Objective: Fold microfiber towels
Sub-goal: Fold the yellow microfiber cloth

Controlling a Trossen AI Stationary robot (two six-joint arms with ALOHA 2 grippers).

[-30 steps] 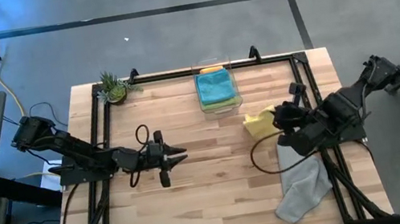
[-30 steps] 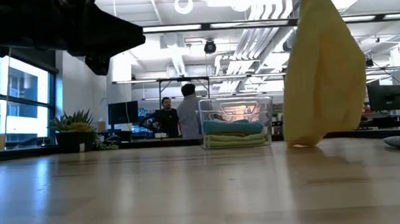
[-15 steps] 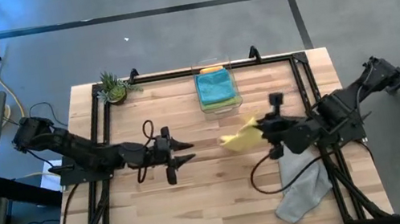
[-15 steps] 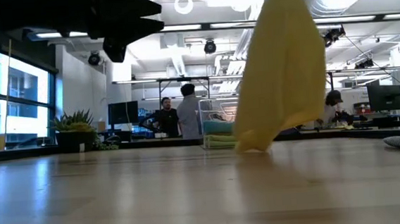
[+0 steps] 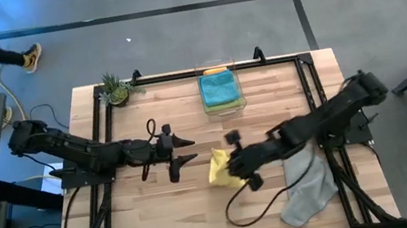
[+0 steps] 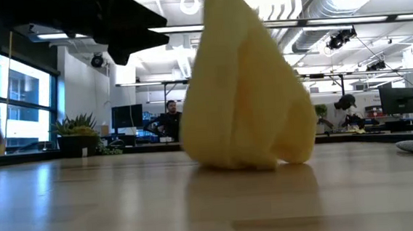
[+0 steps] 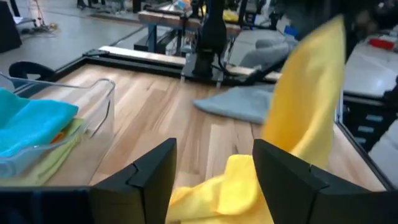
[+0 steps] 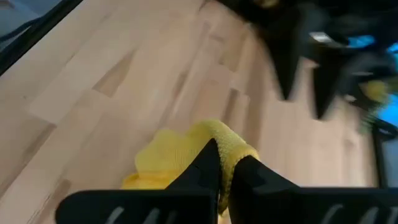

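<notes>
The right gripper (image 5: 233, 167), pinched shut on the yellow towel (image 5: 221, 169), has carried it from the table's right side to centre, where the left gripper (image 5: 185, 151) has spread open to receive it.

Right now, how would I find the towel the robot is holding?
Look at the middle of the wooden table, in front of the clear bin. The right gripper has its fingers pinched shut on the yellow towel. It alone hangs lifted; the grey towel lies flat.

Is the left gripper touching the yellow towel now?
Apart. In the high view the left gripper is open, with bare table between its fingertips and the yellow towel, which the right gripper holds.
</notes>
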